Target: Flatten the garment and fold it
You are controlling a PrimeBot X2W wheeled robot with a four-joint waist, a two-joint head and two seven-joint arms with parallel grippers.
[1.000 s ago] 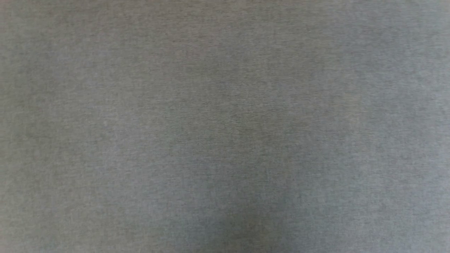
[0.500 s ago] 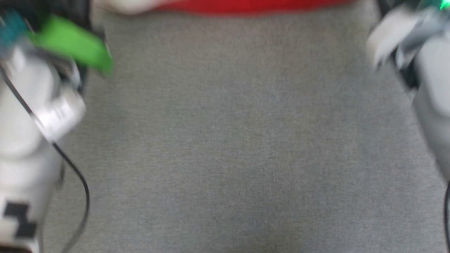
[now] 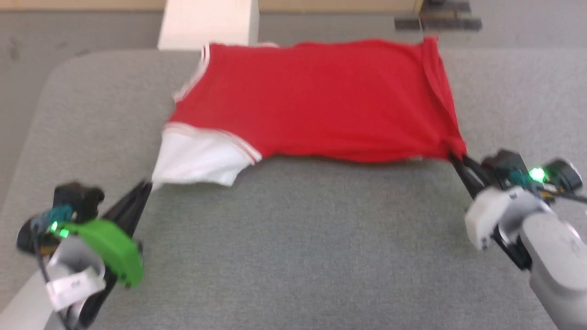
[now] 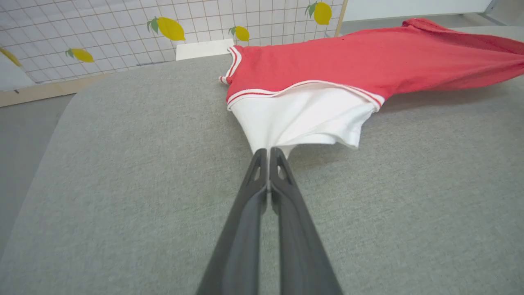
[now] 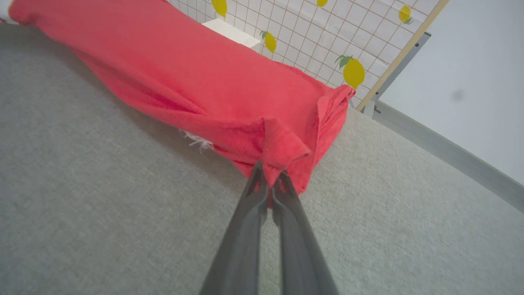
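Note:
The red T-shirt (image 3: 316, 98) hangs stretched between my two grippers over the far half of the grey table (image 3: 293, 256), its near edge lifted. My left gripper (image 3: 146, 185) is shut on the tip of the white sleeve (image 3: 197, 158); the left wrist view has the fingers pinched on that sleeve (image 4: 303, 119) at the gripper (image 4: 268, 152). My right gripper (image 3: 455, 155) is shut on the bunched red corner at the shirt's right end; in the right wrist view the gripper (image 5: 270, 174) pinches a fold of the red fabric (image 5: 196, 78). Striped trim runs along the sleeve seam.
A pale box-like block (image 3: 206, 23) stands behind the table's far edge. A gridded wall panel with lemon prints (image 4: 123, 28) lies beyond, and a metal stand (image 3: 435, 20) at the back right. The table's rounded left corner (image 3: 59, 68) drops to grey floor.
The head camera has swung upward: a second ago it showed bare grey cloth, then blurred arms and a red strip at the top; now the whole shirt and both grippers show.

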